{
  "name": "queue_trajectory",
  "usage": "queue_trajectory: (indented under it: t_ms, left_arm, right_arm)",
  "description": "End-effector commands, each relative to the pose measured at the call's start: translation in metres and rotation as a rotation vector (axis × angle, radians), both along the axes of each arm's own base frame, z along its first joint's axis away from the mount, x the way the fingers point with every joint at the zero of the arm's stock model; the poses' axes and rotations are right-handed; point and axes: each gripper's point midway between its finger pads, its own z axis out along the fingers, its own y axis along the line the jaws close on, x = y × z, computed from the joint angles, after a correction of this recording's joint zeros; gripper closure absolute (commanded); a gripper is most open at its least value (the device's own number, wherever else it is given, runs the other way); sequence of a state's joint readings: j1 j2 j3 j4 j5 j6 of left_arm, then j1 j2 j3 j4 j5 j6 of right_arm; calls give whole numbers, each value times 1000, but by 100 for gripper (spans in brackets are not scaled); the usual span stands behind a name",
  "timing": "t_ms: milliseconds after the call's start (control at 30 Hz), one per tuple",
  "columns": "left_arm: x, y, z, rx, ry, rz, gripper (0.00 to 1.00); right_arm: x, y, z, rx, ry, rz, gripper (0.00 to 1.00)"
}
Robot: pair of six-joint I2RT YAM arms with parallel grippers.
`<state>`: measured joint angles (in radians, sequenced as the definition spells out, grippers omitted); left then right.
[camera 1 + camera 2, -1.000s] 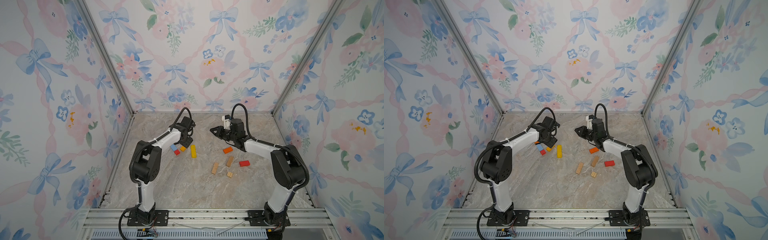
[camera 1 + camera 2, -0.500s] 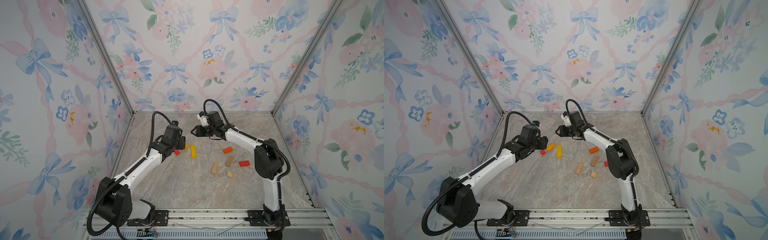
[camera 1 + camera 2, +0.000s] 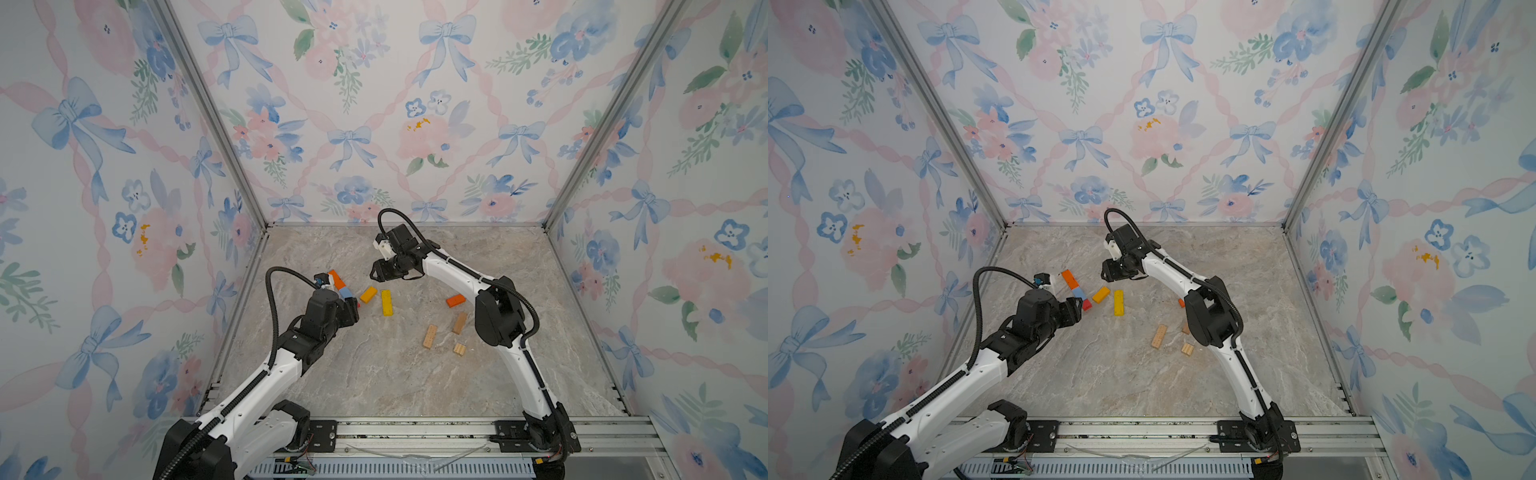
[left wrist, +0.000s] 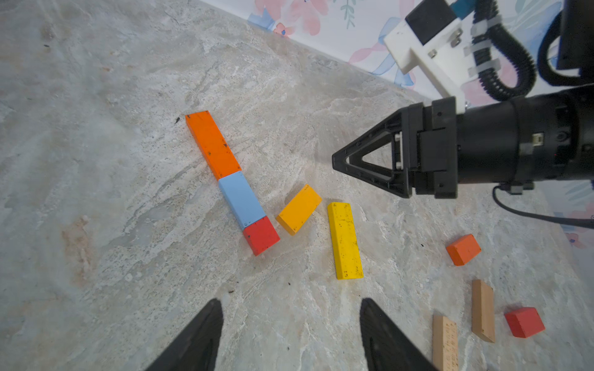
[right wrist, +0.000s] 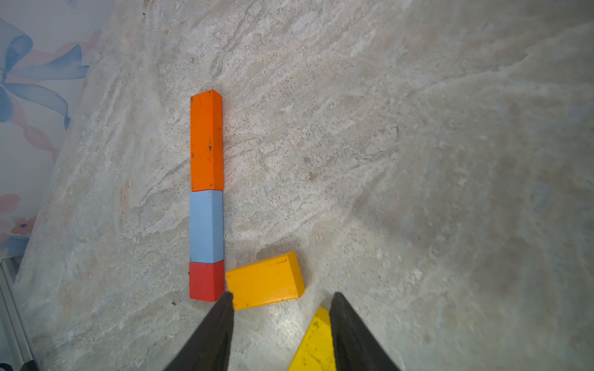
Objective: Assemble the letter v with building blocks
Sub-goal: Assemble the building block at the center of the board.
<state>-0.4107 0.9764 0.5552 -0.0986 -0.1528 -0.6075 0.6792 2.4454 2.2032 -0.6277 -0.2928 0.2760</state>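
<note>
Fingers (image 4: 205, 331) of the left gripper (image 4: 289, 302) gape empty in its wrist view, short of the orange-blue-red row (image 4: 239, 196). Right wrist view: the right gripper (image 5: 282, 294), also spread and empty, hovers near the amber block (image 5: 265, 281) just beside that row. In both top views all sit mid-worktop (image 3: 374, 374); a clumsy push there could skew the row.

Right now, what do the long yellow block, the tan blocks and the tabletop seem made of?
Long yellow block: probably painted wood; matte coat with dark chips and specks.
Tan blocks: bare wood, pale with faint grain.
Tabletop: marble-look veined surface; stone or printed laminate, cannot tell.
</note>
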Motion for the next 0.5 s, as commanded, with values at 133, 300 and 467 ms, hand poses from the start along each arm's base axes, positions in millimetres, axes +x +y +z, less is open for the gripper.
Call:
queue_trajectory:
  t_ms: [133, 300, 467]
  left_arm:
    - [-2, 7, -3, -24, -4, 39, 30]
    - [-3, 8, -7, -16, 7, 40, 30]
    - [-3, 10, -8, -7, 9, 43, 30]
  right_arm:
    - [-12, 5, -26, -70, 44, 26, 45]
    - [-13, 12, -29, -42, 59, 27, 44]
    - [-12, 17, -32, -19, 68, 24, 43]
